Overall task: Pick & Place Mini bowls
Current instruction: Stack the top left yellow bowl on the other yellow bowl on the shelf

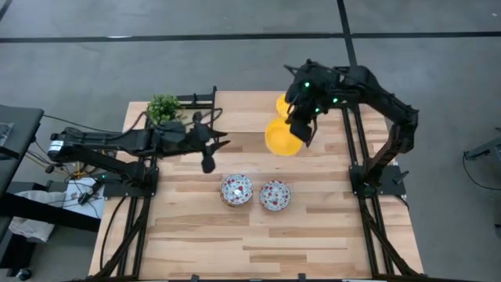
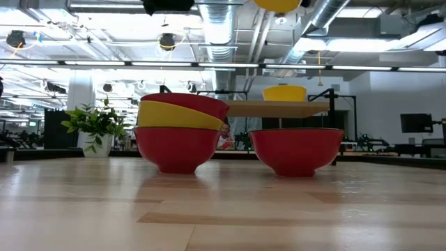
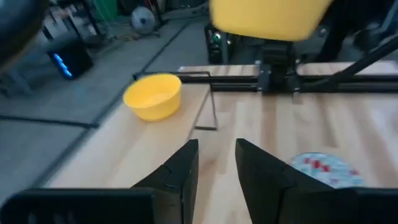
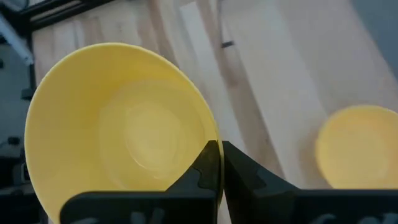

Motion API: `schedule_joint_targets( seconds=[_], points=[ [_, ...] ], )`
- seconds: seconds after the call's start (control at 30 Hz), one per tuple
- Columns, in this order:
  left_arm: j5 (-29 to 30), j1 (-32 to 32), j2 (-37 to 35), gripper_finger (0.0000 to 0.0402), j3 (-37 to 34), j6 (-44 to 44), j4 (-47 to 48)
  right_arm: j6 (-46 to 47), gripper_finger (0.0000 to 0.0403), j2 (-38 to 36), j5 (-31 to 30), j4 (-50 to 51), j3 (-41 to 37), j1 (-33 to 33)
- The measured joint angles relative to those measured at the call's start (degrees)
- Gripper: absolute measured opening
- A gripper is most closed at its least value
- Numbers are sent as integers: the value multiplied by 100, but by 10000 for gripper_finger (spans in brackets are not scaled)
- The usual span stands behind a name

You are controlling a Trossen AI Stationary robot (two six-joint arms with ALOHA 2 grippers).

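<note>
Yellow bowl [image 1: 281, 138] hangs off the table, pinched at its rim by the right gripper [image 1: 300, 125], at two o'clock from the patterned bowls [image 1: 236, 189]; left gripper [image 1: 213, 146] waits, fingers apart.

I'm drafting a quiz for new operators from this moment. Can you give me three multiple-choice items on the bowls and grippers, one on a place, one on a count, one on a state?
1. Where is the yellow bowl pinched by the right gripper?
A. In the air above the table
B. Inside a patterned bowl
C. Beside the plant

2. How many yellow bowls does the high view show?
A. One
B. Two
C. Four

3. How does the left gripper stand?
A. Shut on a patterned bowl
B. Shut on the plant
C. Open, holding nothing

Answers:
1 A: the left wrist view shows it raised, with the other yellow bowl resting on the shelf below.
2 B: the held one and one partly hidden behind the right arm.
3 C: its fingers stand apart with bare table between them.
</note>
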State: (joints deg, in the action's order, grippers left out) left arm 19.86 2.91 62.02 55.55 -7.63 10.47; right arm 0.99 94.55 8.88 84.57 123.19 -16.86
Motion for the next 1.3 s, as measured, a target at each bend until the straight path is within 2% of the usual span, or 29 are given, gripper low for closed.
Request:
schedule_joint_targets(
  seconds=[0.13,0.33,0.7,1.3],
  points=[
    [159,178,364,106,0,-217,-303,0,0,-23,-2,92,-2,-434],
    [157,246,689,106,0,30,-620,-65,0,44,0,261,-8,-1125],
    [93,246,708,106,0,99,-796,-244,0,47,20,388,-9,-2224],
    [89,246,708,106,0,107,-840,-593,0,1216,22,454,-6,-3154]
  ],
)
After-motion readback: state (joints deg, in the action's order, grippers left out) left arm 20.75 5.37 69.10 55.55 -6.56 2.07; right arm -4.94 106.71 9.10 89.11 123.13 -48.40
